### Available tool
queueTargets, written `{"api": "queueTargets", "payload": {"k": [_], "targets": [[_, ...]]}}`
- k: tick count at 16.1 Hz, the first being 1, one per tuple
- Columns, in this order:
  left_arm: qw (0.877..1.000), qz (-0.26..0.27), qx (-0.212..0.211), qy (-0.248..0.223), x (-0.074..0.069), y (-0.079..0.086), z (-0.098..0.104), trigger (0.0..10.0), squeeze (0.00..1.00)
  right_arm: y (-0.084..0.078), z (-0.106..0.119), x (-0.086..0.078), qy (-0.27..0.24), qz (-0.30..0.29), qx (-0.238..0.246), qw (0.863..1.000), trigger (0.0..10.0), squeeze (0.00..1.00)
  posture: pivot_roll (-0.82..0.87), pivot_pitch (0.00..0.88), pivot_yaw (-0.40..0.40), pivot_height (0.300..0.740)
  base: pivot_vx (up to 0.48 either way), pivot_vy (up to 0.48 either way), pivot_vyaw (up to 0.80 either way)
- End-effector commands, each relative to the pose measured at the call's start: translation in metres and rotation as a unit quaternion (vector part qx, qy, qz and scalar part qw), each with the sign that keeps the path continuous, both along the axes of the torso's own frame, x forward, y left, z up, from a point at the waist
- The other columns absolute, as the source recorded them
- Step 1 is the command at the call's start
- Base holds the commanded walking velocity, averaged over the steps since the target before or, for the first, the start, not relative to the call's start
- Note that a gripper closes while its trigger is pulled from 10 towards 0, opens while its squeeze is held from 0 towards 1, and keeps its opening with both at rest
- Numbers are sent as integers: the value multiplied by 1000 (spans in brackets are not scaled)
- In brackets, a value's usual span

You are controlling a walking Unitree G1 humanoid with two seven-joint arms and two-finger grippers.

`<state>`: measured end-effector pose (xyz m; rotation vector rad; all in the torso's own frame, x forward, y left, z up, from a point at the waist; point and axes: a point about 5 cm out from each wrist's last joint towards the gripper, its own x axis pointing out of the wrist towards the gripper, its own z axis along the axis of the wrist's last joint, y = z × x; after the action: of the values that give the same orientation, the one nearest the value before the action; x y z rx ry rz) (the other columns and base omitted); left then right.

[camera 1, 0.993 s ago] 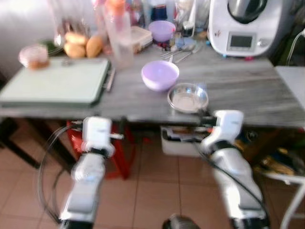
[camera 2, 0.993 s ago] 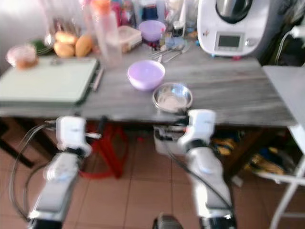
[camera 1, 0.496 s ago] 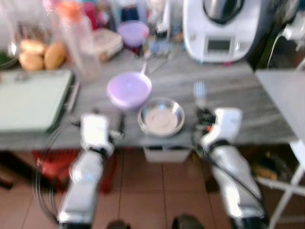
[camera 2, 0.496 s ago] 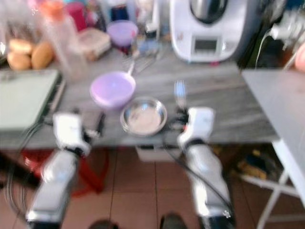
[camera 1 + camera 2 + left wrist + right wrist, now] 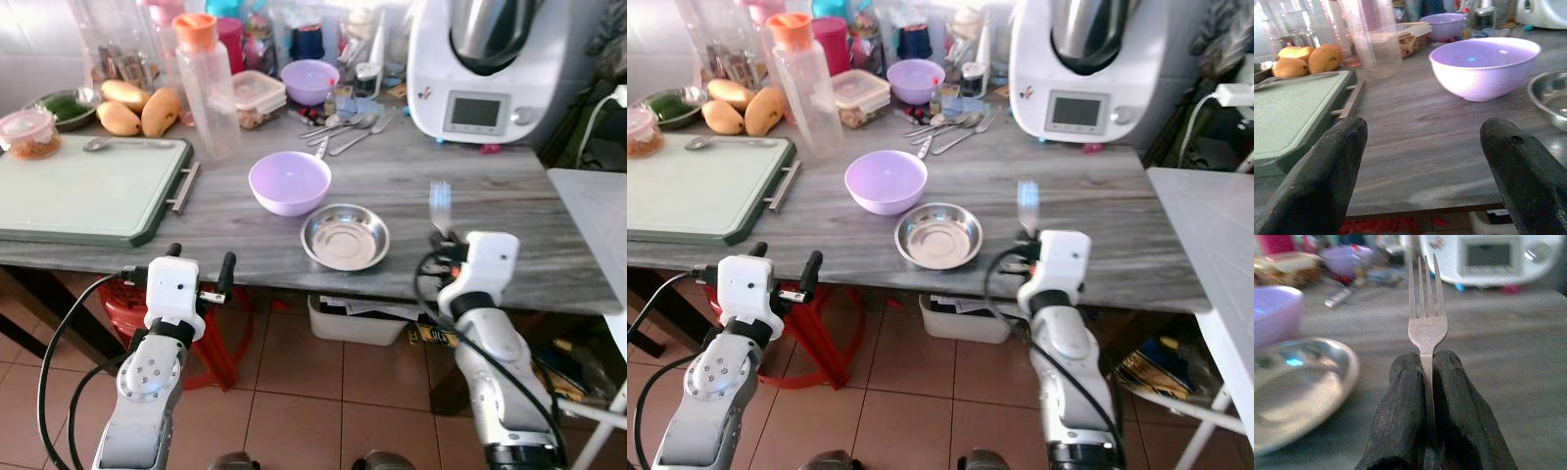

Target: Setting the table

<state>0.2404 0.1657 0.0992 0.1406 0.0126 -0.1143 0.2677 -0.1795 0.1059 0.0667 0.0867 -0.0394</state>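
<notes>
Steel fork (image 5: 1426,308): light, stiff, slick; my right gripper (image 5: 1427,369) is clamped on its handle, tines up, beside the metal dish (image 5: 345,236) above the tabletop (image 5: 509,211). Left gripper (image 5: 1425,147) is spread apart, idle.

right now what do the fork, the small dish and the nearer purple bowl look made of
The fork in the right gripper: probably steel, dull silver sheen. The small dish: polished metal, likely stainless, with mirror-like glints. The nearer purple bowl: seemingly plastic, opaque, soft highlights; glazed ceramic cannot be excluded.
</notes>
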Motion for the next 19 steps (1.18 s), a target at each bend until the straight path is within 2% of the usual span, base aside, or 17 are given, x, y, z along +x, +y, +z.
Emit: {"api": "queueTargets", "payload": {"k": [1, 3, 4, 6, 7, 9, 12, 19], "targets": [[1000, -6, 0, -6, 1, -1, 6, 10000, 0, -4, 3, 4, 0, -8, 2, 1000, 10000, 0, 7, 0, 17, 740, 0, 0, 0], [1000, -10, 5, 0, -3, -1, 6, 10000, 0, -7, 3, 5, 5, -14, 3, 1000, 10000, 0, 9, 9, 23, 740, 0, 0, 0], [1000, -13, 11, 6, -6, 1, 3, 10000, 0, -10, 4, 5, 6, -26, 36, 999, 10000, 0, 16, 16, 28, 740, 0, 0, 0], [999, -35, 25, 14, -15, 5, 0, 10000, 0, -14, 3, 7, 14, -29, 40, 999, 10000, 0, 29, 26, 38, 740, 0, 0, 0], [999, -42, 28, 19, -16, 8, 2, 10000, 0, -15, -1, 9, 28, -34, 58, 997, 10000, 0, 43, 36, 47, 740, 0, 0, 0], [998, -50, 26, 16, -12, 9, 7, 10000, 0, -12, 1, 14, 27, -26, 62, 997, 10000, 0, 51, 50, 56, 740, 0, 0, 0], [998, -59, 29, 20, -16, 7, 9, 10000, 0, -11, 2, 21, 42, -19, 85, 995, 10000, 0, 61, 79, 64, 740, 0, 0, 0], [997, -66, 24, 29, -20, 3, 12, 10000, 0, -14, -2, 29, 65, -21, 88, 994, 10000, 0, 69, 114, 58, 740, 0, 0, 0]]}}
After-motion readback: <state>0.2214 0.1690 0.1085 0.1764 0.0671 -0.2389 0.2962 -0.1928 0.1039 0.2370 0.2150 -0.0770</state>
